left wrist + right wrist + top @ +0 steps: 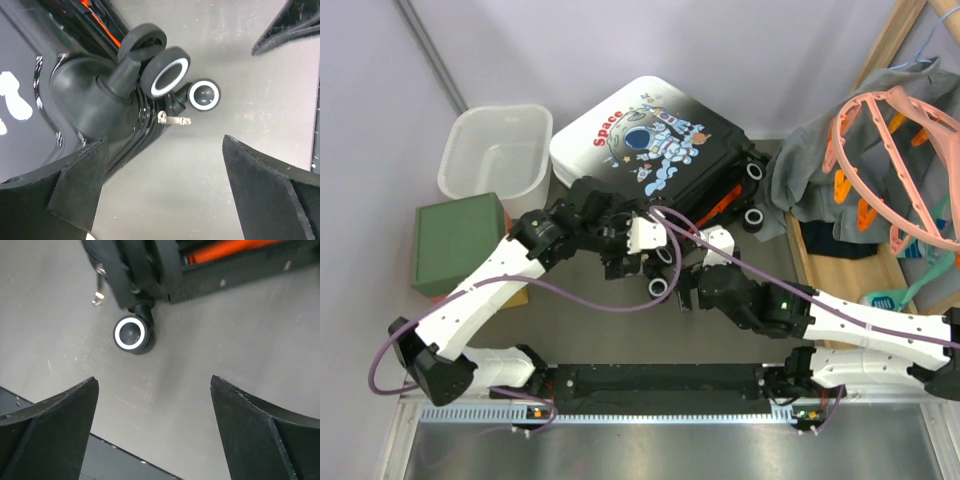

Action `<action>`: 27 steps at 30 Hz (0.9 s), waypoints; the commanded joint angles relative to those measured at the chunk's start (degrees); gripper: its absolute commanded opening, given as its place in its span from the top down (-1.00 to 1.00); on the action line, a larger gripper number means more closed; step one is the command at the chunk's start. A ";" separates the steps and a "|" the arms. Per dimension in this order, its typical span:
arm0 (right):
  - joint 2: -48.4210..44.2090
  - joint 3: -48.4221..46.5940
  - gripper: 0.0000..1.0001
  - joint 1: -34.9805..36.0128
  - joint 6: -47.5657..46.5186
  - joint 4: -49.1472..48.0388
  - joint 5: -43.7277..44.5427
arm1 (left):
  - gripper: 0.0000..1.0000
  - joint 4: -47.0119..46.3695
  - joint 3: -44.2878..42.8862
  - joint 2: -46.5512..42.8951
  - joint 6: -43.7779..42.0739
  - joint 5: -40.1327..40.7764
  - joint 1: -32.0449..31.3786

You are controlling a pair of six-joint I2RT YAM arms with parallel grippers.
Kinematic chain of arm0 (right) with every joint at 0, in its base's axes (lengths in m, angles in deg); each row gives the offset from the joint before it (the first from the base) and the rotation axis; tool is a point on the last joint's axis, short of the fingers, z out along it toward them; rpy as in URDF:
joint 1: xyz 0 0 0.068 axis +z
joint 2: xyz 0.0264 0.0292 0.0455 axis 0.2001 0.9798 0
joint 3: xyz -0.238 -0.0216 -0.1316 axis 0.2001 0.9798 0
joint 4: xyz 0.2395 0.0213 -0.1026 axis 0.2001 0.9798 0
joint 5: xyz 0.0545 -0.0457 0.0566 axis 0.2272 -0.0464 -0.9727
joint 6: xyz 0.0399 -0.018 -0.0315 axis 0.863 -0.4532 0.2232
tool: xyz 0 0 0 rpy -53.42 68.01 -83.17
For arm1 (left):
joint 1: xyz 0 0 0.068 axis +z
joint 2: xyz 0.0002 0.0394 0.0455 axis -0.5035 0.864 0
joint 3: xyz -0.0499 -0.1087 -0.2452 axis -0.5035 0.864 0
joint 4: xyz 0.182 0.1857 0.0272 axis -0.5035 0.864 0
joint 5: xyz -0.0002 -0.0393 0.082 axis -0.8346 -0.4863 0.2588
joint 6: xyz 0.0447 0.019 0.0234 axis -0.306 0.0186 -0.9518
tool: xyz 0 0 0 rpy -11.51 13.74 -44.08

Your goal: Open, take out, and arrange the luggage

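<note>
Grey surface (pixel 600 345) is seen beneath both end effectors. Luggage (pixel 650 135) is laid flat on it, printed shell upward and shut. It is placed just beyond both end effectors, with its wheeled end turned towards them. A white basket (pixel 495 150) is stood to the left of the left end effector, just beside the luggage, and a green box (pixel 460 240) is set on the near side of that basket. A grey garment (pixel 820 170) and pink hangers (pixel 890 120) are piled well to the right, beyond the right end effector.

The left end effector (pixel 162 145) is held low at a wheeled corner of the luggage. It is released, with its fingers (pixel 75 192) spread wide and nothing gripped between them. The black corner is seen just ahead of its left finger; whether it is touched cannot be told. The right end effector (pixel 154 382) is held close alongside the left one. It is likewise released, and only bare surface is seen between its fingers (pixel 265 425).

Twin wheels (pixel 160 70) are seen straight ahead of the left end effector. A single white-rimmed wheel (pixel 131 334) is seen ahead of the right end effector, apart from its fingers. An orange strip (pixel 225 250) is visible on the luggage beyond that wheel. A small metal zip pull (pixel 175 119) is seen hanging at the corner, just ahead of the left end effector's gap.
</note>
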 commanded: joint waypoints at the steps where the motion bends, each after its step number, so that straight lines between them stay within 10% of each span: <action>1: -4.93 -9.31 -0.87 -3.02 -10.29 0.75 -0.07 | -0.91 -0.05 0.07 -5.32 21.69 2.02 15.73; 7: 8.32 -22.15 -0.97 -12.52 -14.52 2.06 -13.18 | -0.44 5.16 3.94 1.63 27.43 -6.05 27.00; 13: 15.73 -28.49 -0.97 -18.07 -17.76 0.05 -21.43 | -0.43 -21.26 21.32 -5.57 36.11 -13.07 26.47; 27: 27.50 -32.36 -0.94 -19.21 -20.51 0.48 -20.30 | -0.58 -36.60 29.26 -2.07 39.28 -2.11 9.25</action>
